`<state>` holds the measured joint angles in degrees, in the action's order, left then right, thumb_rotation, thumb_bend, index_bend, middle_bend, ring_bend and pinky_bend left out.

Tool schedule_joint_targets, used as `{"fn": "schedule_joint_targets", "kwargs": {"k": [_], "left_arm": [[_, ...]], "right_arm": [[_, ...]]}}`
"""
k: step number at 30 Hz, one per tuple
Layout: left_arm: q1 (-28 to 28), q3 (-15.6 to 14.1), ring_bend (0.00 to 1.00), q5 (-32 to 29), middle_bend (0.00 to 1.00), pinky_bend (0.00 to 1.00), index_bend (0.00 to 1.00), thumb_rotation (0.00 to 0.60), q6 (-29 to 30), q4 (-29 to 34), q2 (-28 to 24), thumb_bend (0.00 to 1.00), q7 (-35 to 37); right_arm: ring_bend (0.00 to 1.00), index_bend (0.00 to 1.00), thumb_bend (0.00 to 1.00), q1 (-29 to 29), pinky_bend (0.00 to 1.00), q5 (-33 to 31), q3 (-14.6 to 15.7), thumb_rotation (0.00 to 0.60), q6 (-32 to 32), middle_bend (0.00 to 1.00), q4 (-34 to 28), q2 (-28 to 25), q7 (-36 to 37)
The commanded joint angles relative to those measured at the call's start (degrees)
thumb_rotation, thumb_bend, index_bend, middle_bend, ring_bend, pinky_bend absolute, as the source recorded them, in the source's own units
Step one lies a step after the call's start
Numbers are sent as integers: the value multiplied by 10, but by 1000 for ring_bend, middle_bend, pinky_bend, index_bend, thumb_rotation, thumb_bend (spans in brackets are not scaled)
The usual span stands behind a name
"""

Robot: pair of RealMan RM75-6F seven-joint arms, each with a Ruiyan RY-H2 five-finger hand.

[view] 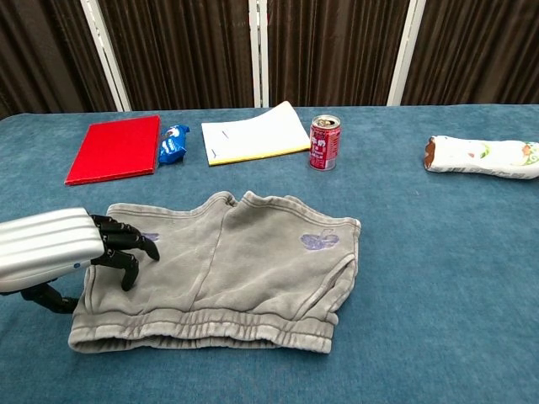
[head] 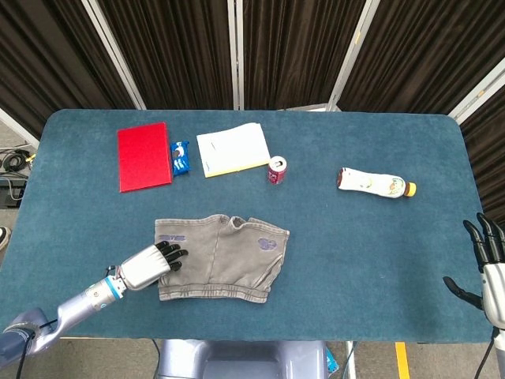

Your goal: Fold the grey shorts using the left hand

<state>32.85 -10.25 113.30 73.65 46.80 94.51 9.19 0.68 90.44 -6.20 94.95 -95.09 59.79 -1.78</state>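
Observation:
The grey shorts (head: pixel 225 257) lie flat near the table's front edge, waistband toward me, also seen in the chest view (view: pixel 244 261). My left hand (head: pixel 148 266) rests over the left leg of the shorts. In the chest view the left hand (view: pixel 59 248) has its fingers (view: pixel 126 246) bent down onto the cloth, and the thumb sits low beside the left hem. The cloth is not lifted. My right hand (head: pixel 488 268) hangs at the table's right edge, fingers spread, holding nothing.
Along the back stand a red book (head: pixel 144 155), a blue snack packet (head: pixel 181 157), a white and yellow notepad (head: pixel 233 148) and a red can (head: pixel 276 170). A white bottle (head: pixel 375 183) lies on its side to the right. The blue table (head: pixel 355 260) stretches between the shorts and the right hand.

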Motion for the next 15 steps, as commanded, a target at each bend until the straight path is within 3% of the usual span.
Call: {"fn": "schedule_joint_targets", "kwargs": {"k": [1, 8, 15], "left_arm": [[1, -5, 254, 2, 250, 371, 528, 600, 15, -12, 3, 523, 4], [5, -20, 299, 7, 305, 413, 666, 600, 36, -21, -9, 525, -1], [-1, -39, 302, 12, 311, 416, 673, 600, 61, -20, -50, 525, -15]], "right_arm": [[0, 86, 0, 0, 0, 1, 0, 600, 0, 0, 0, -1, 1], [0, 86, 0, -1, 0, 2, 1, 600, 2, 0, -2, -1, 1], [0, 86, 0, -2, 0, 2, 1, 600, 4, 0, -2, -3, 3]]}}
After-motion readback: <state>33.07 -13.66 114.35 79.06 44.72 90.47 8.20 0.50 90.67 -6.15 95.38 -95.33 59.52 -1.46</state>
